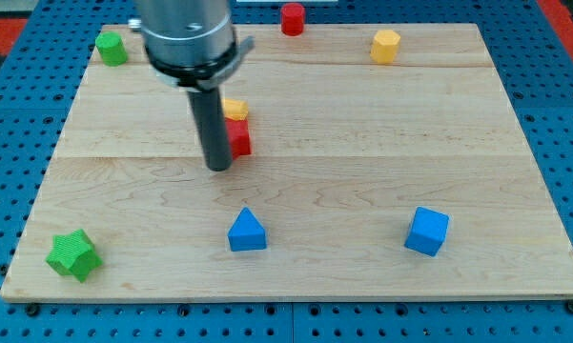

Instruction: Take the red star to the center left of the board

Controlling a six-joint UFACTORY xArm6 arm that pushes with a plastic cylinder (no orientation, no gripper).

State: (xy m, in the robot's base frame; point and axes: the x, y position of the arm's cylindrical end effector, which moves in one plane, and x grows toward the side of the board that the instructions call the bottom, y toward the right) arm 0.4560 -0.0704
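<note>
Resting on the board (362, 191), my tip (217, 168) is a bare rod with nothing to open or close. It touches the red block (239, 139), shape hidden, near centre; a yellow block (235, 108) sits just behind.

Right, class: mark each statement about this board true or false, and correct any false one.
1. My tip stands just to the view's left of the red block. True.
2. A green star lies at the board's bottom left in the view. True.
3. Two blue blocks sit along the view's top edge. False: the blue triangular block and blue cube are near the bottom.
4. A yellow block sits right behind the red one. True.
5. The yellow block at the top right touches the red cylinder. False: they are well apart.
</note>
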